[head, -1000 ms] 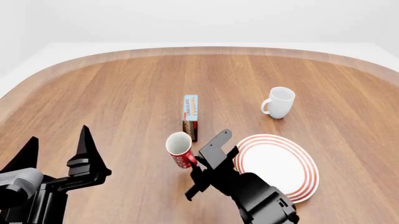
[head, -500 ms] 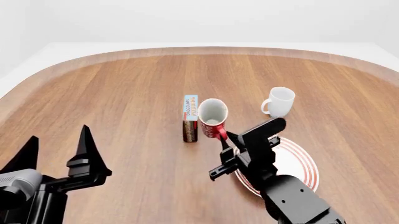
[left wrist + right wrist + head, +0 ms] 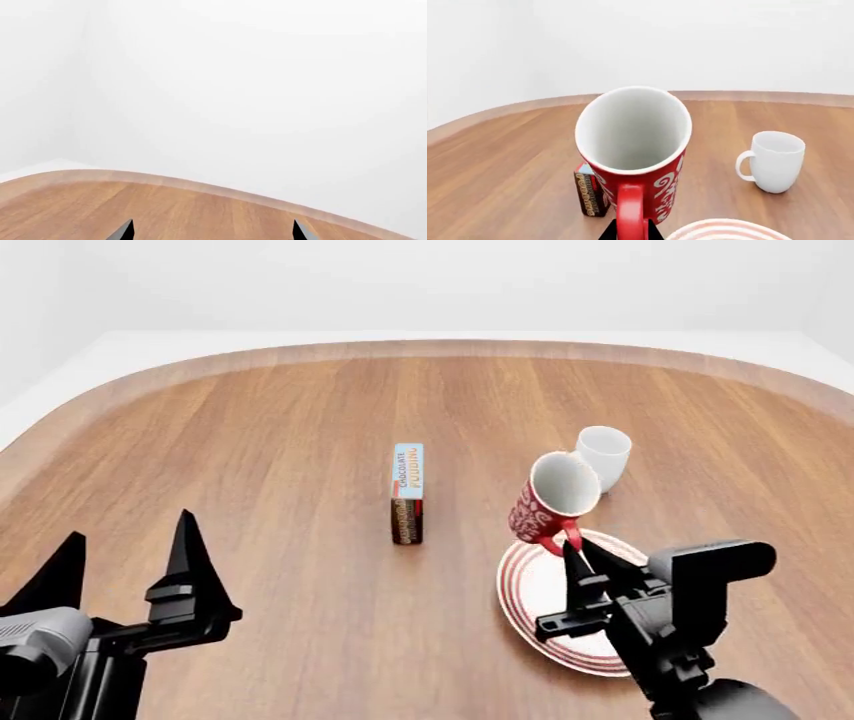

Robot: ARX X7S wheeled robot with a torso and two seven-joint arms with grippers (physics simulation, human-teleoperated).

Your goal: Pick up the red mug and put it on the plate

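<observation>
The red mug [image 3: 550,500] with white lettering and a white inside is held in the air, tilted, above the far left rim of the plate [image 3: 534,585]. My right gripper [image 3: 577,556] is shut on the mug's red handle [image 3: 630,212]. In the right wrist view the mug [image 3: 635,145] fills the middle and the ringed plate's rim [image 3: 720,231] shows just below it. My left gripper [image 3: 127,575] is open and empty, low at the near left, far from the mug; only its two fingertips [image 3: 125,231] show in the left wrist view.
A plain white mug [image 3: 603,455] stands just behind the red mug, also in the right wrist view [image 3: 774,162]. A chocolate pudding box [image 3: 407,492] stands upright left of the plate, also in the right wrist view [image 3: 589,192]. The wooden table's curved edge [image 3: 441,348] runs along the back.
My right gripper has carried the red mug up and to the right, from beside the pudding box to above the plate's left rim. The left arm has stayed put.
</observation>
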